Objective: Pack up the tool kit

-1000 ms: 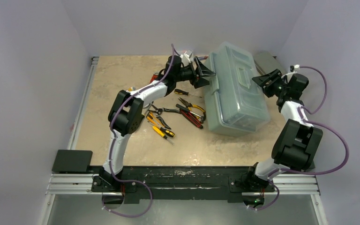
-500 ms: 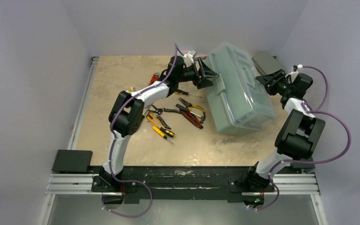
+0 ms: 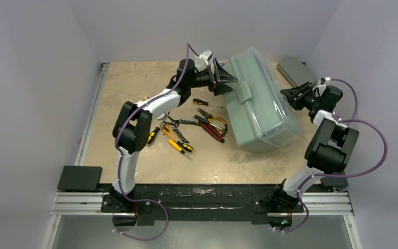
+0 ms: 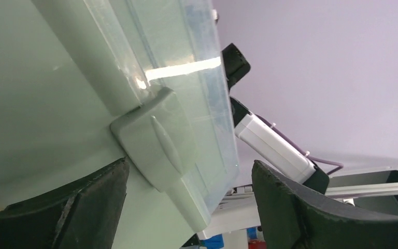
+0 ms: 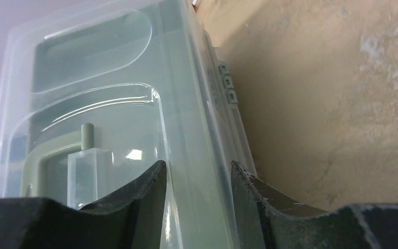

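The sage-green toolbox (image 3: 259,104) with its translucent lid (image 5: 109,104) stands tipped at the back right of the table, its front latch (image 3: 245,91) turned up and to the left. My left gripper (image 3: 227,79) is open at that front face. The latch (image 4: 160,142) lies between its fingers with a gap on the right side (image 4: 190,171). My right gripper (image 3: 288,97) is on the far side, part open against the lid. Pliers (image 3: 215,120) and screwdrivers (image 3: 179,146) with yellow, red and black handles lie loose left of the box.
A flat grey pad (image 3: 296,70) lies at the back right corner by the wall. A black block (image 3: 79,178) sits at the near left on the rail. Bare tabletop (image 3: 134,88) stretches along the left; walls close in on both sides.
The toolbox has turned and tipped, bringing its latch side up. My left jaws have spread wider by the latch. My right jaws have narrowed against the lid.
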Controlling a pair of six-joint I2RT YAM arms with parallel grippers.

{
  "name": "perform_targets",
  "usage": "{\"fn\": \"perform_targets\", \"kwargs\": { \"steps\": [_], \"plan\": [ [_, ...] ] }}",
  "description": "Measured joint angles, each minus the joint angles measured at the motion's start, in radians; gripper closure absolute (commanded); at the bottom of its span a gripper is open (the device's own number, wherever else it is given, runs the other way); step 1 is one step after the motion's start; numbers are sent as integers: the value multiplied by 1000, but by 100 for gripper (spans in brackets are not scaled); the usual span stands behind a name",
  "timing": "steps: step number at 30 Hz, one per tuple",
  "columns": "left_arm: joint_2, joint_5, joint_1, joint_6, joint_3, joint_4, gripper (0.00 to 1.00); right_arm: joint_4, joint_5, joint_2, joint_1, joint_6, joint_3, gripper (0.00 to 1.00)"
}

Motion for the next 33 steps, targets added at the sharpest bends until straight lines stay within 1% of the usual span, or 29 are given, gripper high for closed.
{"fn": "perform_targets", "kwargs": {
  "steps": [4, 8, 11, 12, 13, 15, 18, 19, 24, 27, 29, 32, 33],
  "plan": [
    [-137, 33, 68, 67, -43, -97, 8, -63, -2, 6, 7, -24, -18, 92],
    [-325, 16, 129, 223, -72, -252, 6, -146, 11, 16, 19, -52, -48, 92],
    [-440, -19, 132, 322, -122, -335, 6, -177, 18, 16, 32, -54, -52, 92],
    [-470, -26, 127, 344, -148, -352, 6, -177, 19, 16, 31, -55, -52, 90],
    [-491, -35, 122, 365, -178, -363, 6, -182, 19, 15, 30, -56, -52, 86],
    [-505, -46, 111, 387, -232, -379, 6, -192, 22, 13, 30, -59, -52, 68],
    [-477, -65, 93, 402, -298, -421, 6, -216, 26, -1, 31, -69, -51, 51],
    [-462, -72, 86, 403, -310, -437, 6, -232, 32, -11, 32, -75, -51, 47],
    [-412, -92, 30, 402, -296, -485, 7, -332, 77, -92, 36, -111, -25, 38],
    [-391, -92, -13, 396, -229, -489, 8, -380, 97, -132, 36, -138, 37, 36],
    [-381, -95, -37, 391, -171, -488, 9, -397, 103, -154, 36, -152, 68, 33],
    [-368, -108, -62, 388, -95, -491, 15, -409, 113, -179, 36, -162, 83, 30],
    [-362, -116, -65, 387, -70, -494, 15, -413, 114, -186, 36, -164, 83, 30]
  ]
}}
